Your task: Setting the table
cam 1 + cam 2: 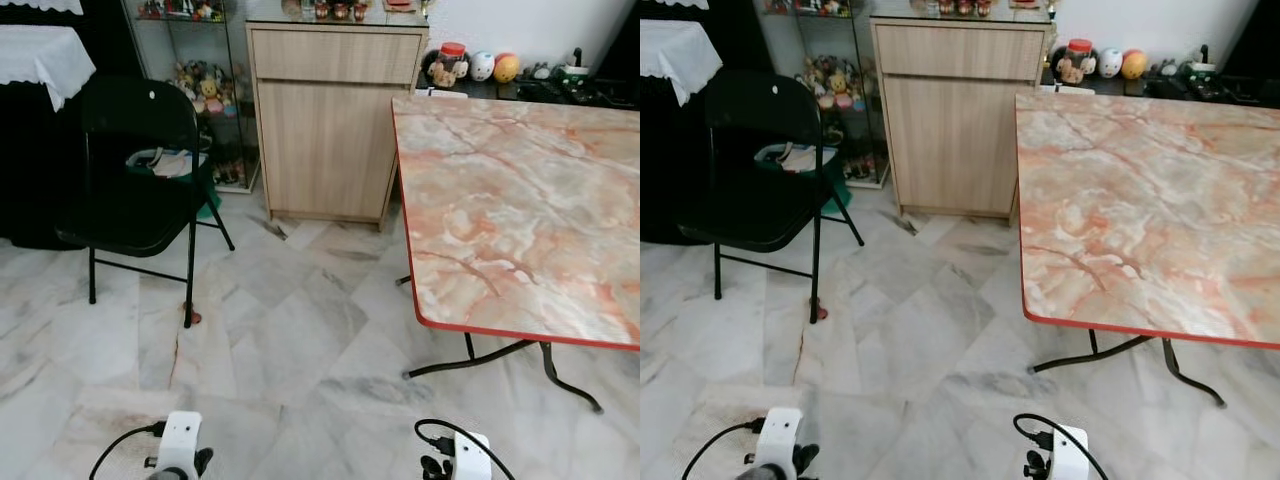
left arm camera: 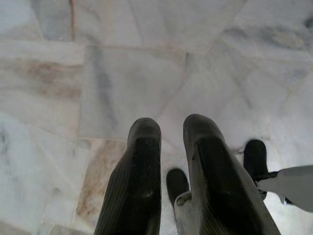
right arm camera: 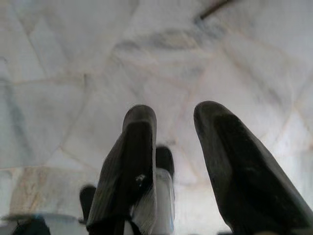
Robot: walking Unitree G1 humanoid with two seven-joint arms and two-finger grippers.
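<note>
Marble-patterned surface (image 1: 520, 210) seen at 2 o'clock, bare. Black folding chair (image 1: 140, 170) at 10 o'clock. No legible writing. Left gripper (image 2: 168, 132) and right gripper (image 3: 173, 120) hung over floor tiles (image 1: 290, 330), jaws parted, empty.

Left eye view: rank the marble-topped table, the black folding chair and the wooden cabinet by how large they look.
1. marble-topped table, cut off at the frame edge.
2. black folding chair and wooden cabinet look about alike; the cabinet stands farther back, so I leave them unranked.

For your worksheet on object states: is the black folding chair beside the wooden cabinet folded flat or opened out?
Opened out. The black folding chair stands on its legs on the marble floor, seat level and backrest upright, left of the wooden cabinet.
</note>
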